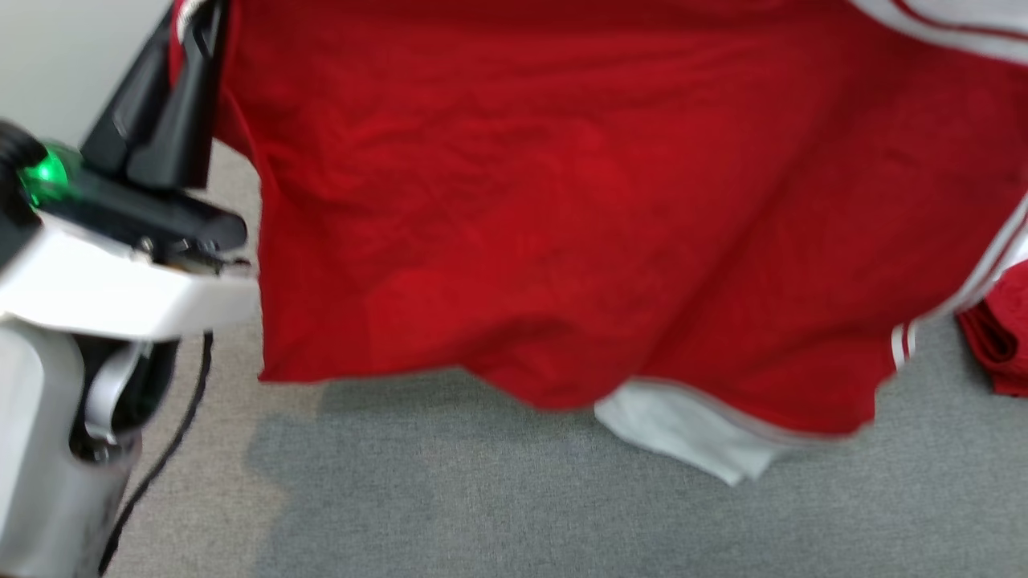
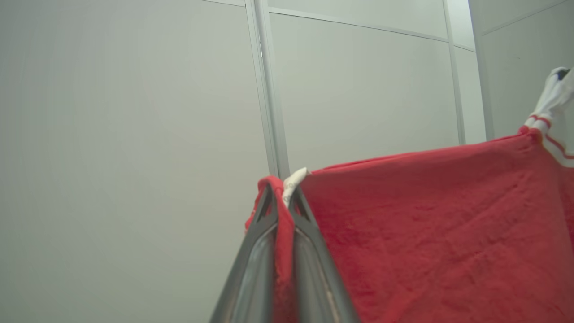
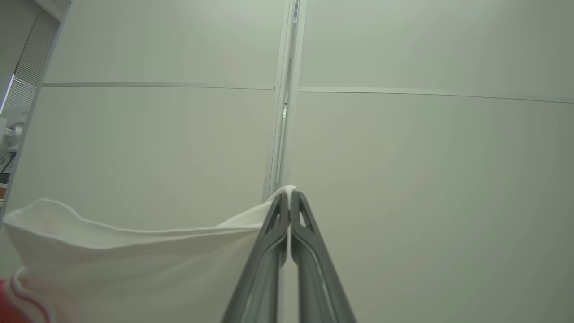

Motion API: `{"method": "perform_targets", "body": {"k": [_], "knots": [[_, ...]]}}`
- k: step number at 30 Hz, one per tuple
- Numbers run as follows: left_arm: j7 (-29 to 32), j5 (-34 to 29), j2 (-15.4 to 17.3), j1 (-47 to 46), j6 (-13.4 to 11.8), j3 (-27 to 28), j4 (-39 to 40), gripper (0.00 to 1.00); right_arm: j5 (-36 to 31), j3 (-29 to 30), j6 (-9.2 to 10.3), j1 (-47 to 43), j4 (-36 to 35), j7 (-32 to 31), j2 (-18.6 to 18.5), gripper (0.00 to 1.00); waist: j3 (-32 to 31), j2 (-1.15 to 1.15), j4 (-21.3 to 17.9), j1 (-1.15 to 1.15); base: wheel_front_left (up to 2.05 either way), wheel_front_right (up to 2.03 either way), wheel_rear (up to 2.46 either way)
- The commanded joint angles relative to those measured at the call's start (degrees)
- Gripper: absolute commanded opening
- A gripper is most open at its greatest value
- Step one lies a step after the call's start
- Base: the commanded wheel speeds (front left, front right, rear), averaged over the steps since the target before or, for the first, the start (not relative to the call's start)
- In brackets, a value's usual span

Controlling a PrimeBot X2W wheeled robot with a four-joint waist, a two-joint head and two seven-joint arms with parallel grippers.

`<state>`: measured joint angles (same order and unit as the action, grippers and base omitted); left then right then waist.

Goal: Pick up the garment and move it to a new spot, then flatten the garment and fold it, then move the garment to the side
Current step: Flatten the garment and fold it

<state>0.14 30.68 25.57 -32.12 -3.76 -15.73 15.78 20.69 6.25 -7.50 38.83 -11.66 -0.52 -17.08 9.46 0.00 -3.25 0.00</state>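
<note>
Up in the air hangs the red jersey, stretched above the grey surface, left gripper clamped on a red corner, right gripper pinching its white edge, spread wide, I'd judge, to lay it flat.

Grey surface under the work

The grey surface has a felt-like weave, perhaps a carpet, but the blurred view does not settle it. A bunched pile of red cloth lies directly on it at the right edge; a soft shadow covers its middle.
</note>
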Motion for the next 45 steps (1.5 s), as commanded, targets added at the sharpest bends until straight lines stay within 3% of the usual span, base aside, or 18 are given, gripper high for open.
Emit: {"method": "perform_targets", "body": {"k": [1, 13, 22, 30, 35, 40, 45], "knots": [[-0.3, 0.3, -0.2, -2.0, 0.5, 0.3, -0.9, 0.0, 0.3, -0.3, 0.02, 1.8, 0.8, 0.0, -0.8, 0.0, 1.5, 0.0, 0.1, 0.0, 0.0, 0.0, 0.0], [-4.0, -1.4, -4.9, -27.7, 6.4, -2.3, -20.0, 0.0, 4.0, -10.4, 0.01, 30.9, 18.1, 4.1, -4.2, 0.0, 12.5, 0.0, 1.2, 0.0, 0.0, 0.0, 0.0], [-10.0, -2.0, -9.7, -43.3, 9.2, -4.2, -43.6, 0.0, 9.8, -18.1, 0.01, 47.2, 41.4, 9.1, -0.8, 0.0, 16.5, 0.0, 1.9, 0.0, 0.0, 0.0, 0.0], [-11.7, 1.0, -13.1, -46.6, 10.7, -5.1, -63.0, 0.0, 14.7, -23.5, 0.01, 47.6, 57.7, 9.8, 3.7, 0.0, 17.7, 0.0, 1.2, 0.0, 0.0, 0.0, 0.0], [-12.4, 3.2, -14.7, -47.0, 11.1, -5.6, -72.3, 0.0, 17.6, -27.0, 0.01, 46.9, 64.4, 10.6, 5.6, 0.0, 18.8, 0.0, 0.8, 0.0, 0.0, 0.0, 0.0], [-14.1, 4.2, -15.7, -47.4, 11.3, -6.6, -75.3, 0.0, 20.4, -30.6, 0.01, 45.6, 65.0, 12.6, 5.4, 0.0, 20.2, 0.0, 0.9, 0.0, 0.0, 0.0, 0.0], [-15.2, 6.2, -16.5, -40.7, 11.3, -7.4, -74.1, 0.0, 25.3, -33.7, 0.01, 37.0, 60.5, 15.0, 3.9, 0.0, 19.0, 0.0, 0.9, 0.0, 0.0, 0.0, 0.0]]}}
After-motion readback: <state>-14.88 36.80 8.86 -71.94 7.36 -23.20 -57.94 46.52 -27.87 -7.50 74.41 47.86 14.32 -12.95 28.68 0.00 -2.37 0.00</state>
